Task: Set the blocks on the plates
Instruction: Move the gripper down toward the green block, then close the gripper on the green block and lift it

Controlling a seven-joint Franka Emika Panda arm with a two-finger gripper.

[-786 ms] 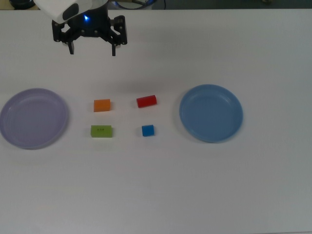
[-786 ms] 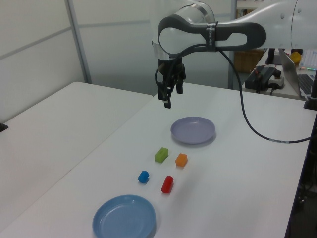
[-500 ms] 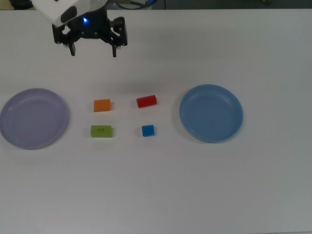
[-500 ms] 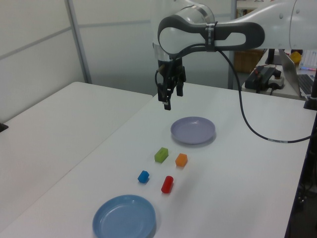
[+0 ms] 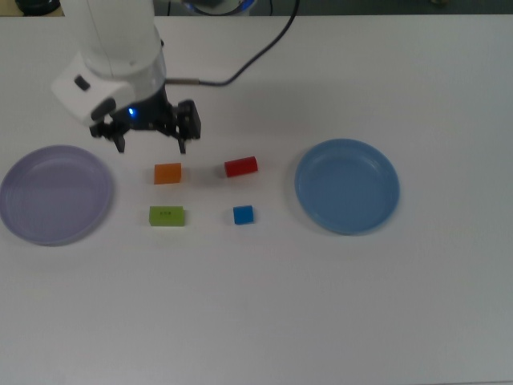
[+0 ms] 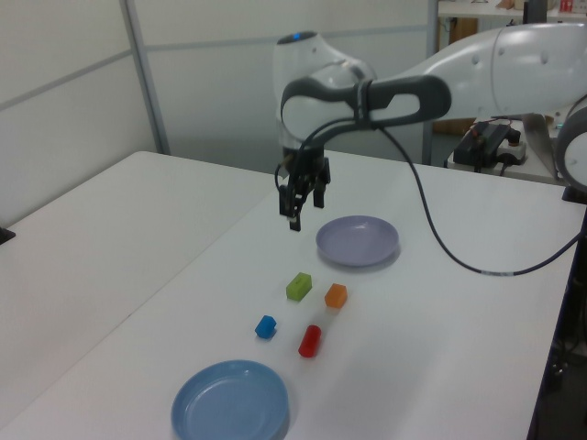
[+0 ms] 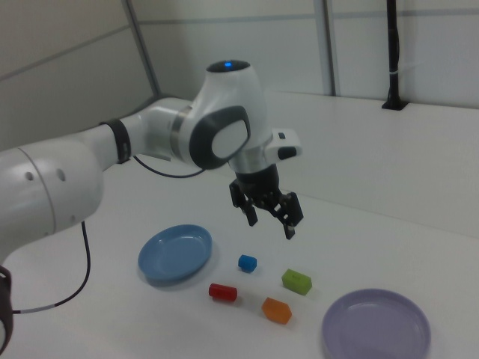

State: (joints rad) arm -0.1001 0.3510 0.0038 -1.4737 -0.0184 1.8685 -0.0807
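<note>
The white Panda arm reaches in from twelve o'clock in the top view, wrist bent downward, its gripper (image 5: 151, 147) (image 6: 296, 214) (image 7: 270, 221) hanging with fingers spread apart, empty.

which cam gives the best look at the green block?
Top view: the green block is seen straight down, nothing covering it, dark marks on its top visible, with the orange block just above it in the picture. The left view and right view show it at an angle, smaller, marks barely visible.
</note>
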